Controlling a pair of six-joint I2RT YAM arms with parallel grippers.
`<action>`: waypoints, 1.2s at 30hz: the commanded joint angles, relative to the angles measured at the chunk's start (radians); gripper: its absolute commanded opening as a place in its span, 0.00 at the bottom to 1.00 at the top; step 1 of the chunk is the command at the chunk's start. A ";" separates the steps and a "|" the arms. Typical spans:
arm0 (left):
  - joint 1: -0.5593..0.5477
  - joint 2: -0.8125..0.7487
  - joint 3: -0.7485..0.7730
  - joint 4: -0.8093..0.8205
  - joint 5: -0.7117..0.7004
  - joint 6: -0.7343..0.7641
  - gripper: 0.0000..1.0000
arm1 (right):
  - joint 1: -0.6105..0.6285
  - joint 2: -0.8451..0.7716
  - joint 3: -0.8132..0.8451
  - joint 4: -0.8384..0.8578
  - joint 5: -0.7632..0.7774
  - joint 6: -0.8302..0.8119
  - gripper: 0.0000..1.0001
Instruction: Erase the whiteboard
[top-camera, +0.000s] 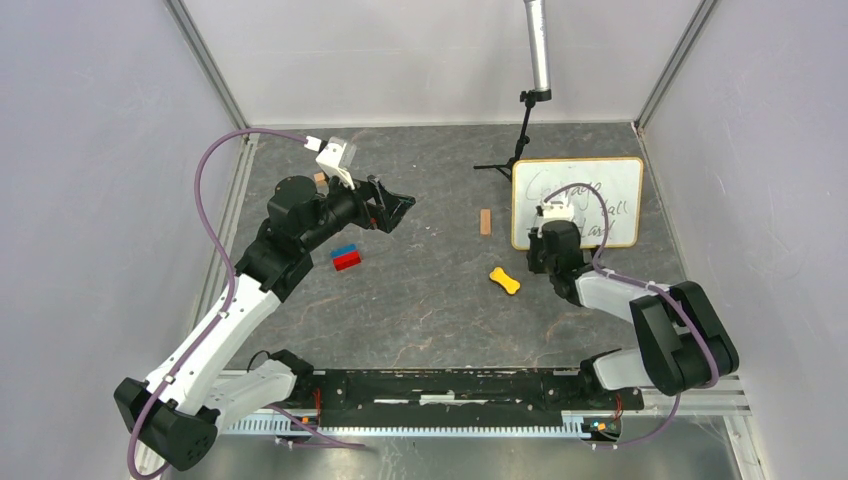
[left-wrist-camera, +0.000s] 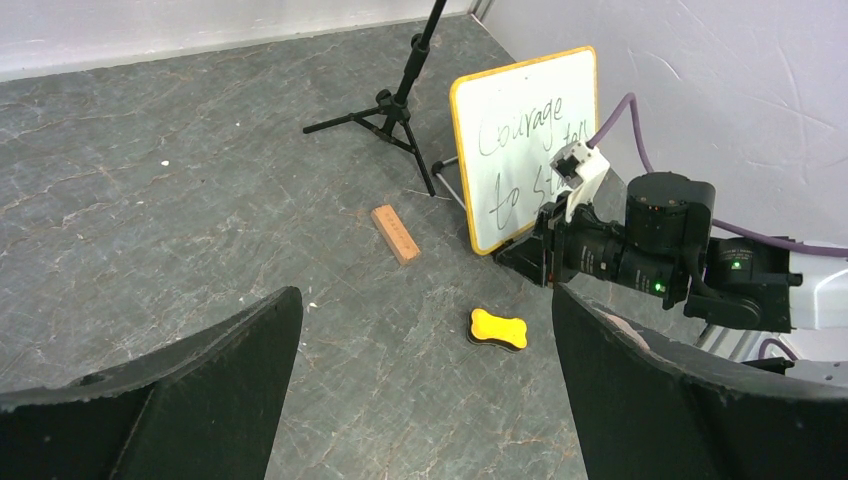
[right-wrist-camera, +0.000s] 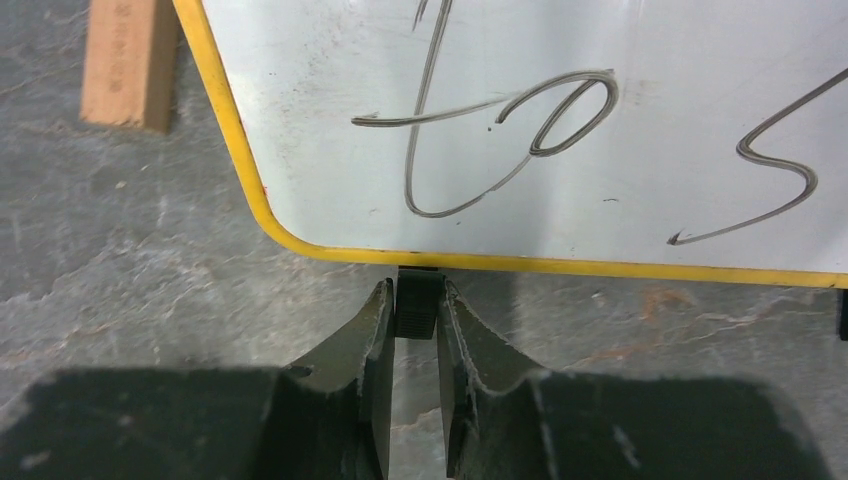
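Observation:
The whiteboard (top-camera: 590, 190) stands at the back right, with a yellowish frame and dark handwriting; it also shows in the left wrist view (left-wrist-camera: 520, 140) and the right wrist view (right-wrist-camera: 560, 130). My right gripper (top-camera: 546, 237) is at its lower left edge, shut on the board's small black stand foot (right-wrist-camera: 417, 305). A yellow bone-shaped eraser (top-camera: 505, 280) lies flat on the table in front of the board, also in the left wrist view (left-wrist-camera: 498, 329). My left gripper (top-camera: 400, 208) is open and empty, raised above the table left of centre, facing the eraser and board.
A wooden block (top-camera: 486, 221) lies just left of the board. A red and blue block pair (top-camera: 346, 257) sits below my left arm. A black tripod stand (top-camera: 520, 140) with a silver pole stands behind the board. White walls enclose the table.

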 joint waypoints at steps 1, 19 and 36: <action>-0.004 -0.011 0.026 0.008 0.001 0.029 1.00 | 0.075 -0.028 0.041 -0.023 -0.018 0.035 0.01; -0.005 -0.022 0.025 0.014 0.015 0.029 1.00 | 0.220 -0.008 0.089 -0.072 -0.076 0.039 0.40; -0.007 -0.036 0.026 0.025 0.049 0.009 1.00 | 0.250 -0.159 -0.021 -0.234 -0.129 -0.309 0.75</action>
